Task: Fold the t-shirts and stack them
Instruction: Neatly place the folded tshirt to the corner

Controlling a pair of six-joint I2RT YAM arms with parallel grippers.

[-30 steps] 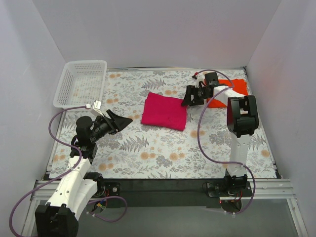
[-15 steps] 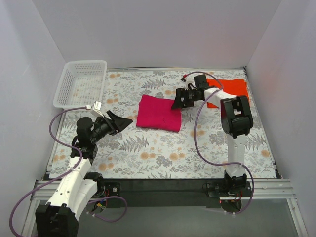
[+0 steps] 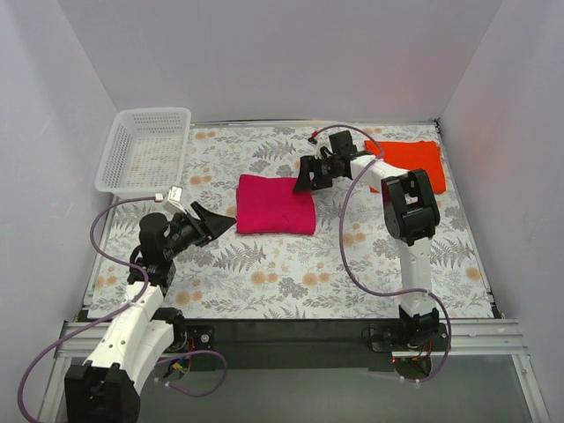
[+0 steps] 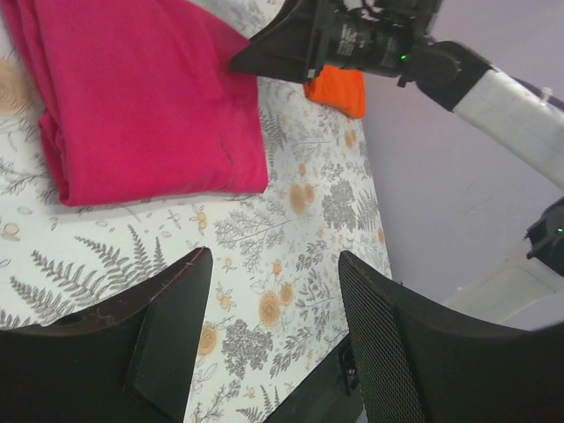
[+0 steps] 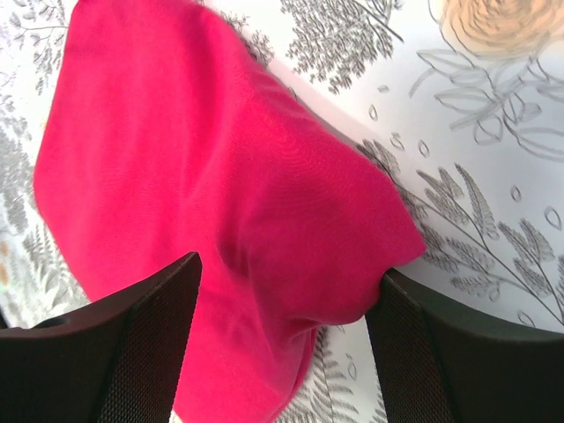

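Black left gripper [image 4: 273,260], nearest you, stands spread short of the folded magenta t-shirt [image 3: 275,204] on the counter [image 3: 291,264]. Your right gripper [image 5: 286,269], also spread, straddles its far corner, with the orange-red t-shirt [image 3: 410,163] beyond. Two shirts, two grippers. Only the top view shows the one basket [image 3: 145,150].

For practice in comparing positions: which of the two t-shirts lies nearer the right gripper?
The magenta-pink t-shirt, folded in the middle: the right gripper sits at its far right corner. The orange-red t-shirt lies apart, farther right.
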